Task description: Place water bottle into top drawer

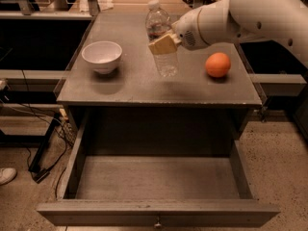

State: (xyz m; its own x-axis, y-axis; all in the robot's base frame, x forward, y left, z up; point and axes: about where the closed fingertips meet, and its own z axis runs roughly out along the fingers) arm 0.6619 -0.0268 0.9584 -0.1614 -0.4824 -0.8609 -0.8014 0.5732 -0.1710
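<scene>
clasping the water bottle (167,65), label (155,32) illegible, gripper (163,44) above table (125,86).

Above the tabletop (134,88), the gripper (163,44) clasps the water bottle (167,64) near centre. From it, the bowl (101,56) sits at 9 o'clock, the orange (218,64) at 3 o'clock, and the open top drawer (159,177) at 6 o'clock.
</scene>
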